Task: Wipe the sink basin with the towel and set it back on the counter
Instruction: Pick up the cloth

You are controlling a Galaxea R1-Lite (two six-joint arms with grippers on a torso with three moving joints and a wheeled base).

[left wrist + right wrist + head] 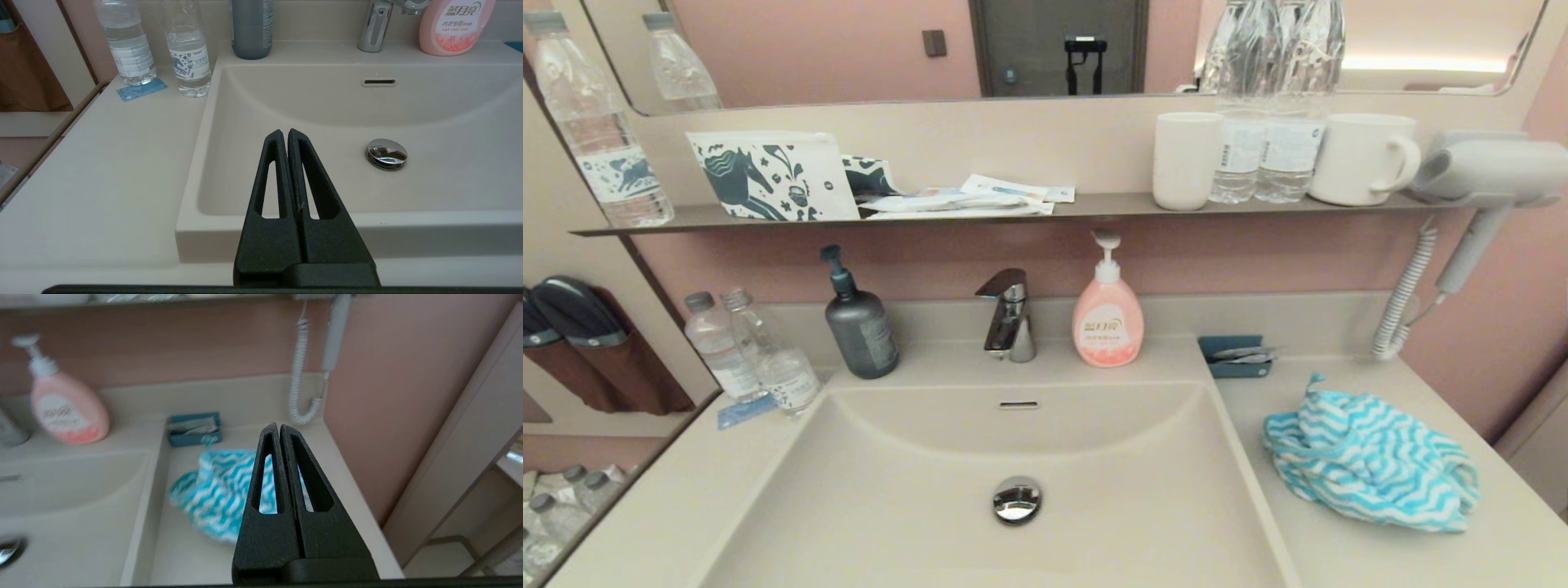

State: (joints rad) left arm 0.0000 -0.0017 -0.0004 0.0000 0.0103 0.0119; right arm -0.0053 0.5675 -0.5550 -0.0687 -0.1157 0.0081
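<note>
The turquoise and white zigzag towel (1372, 461) lies crumpled on the counter (1339, 547) to the right of the sink basin (1013, 457). The basin is bare, with its chrome drain plug (1016, 499) in the middle and the overflow slot (1018, 404) on the far wall. Neither arm shows in the head view. My right gripper (279, 426) is shut and empty, held in front of the towel (216, 490) and apart from it. My left gripper (284, 132) is shut and empty, poised in front of the basin's left part, short of the drain plug (386, 152).
Two water bottles (752, 355) and a dark pump bottle (859, 322) stand left of the faucet (1010, 314). A pink soap bottle (1107, 314) and a small blue tray (1235, 357) sit right of it. A hair dryer (1486, 175) with coiled cord hangs on the right wall.
</note>
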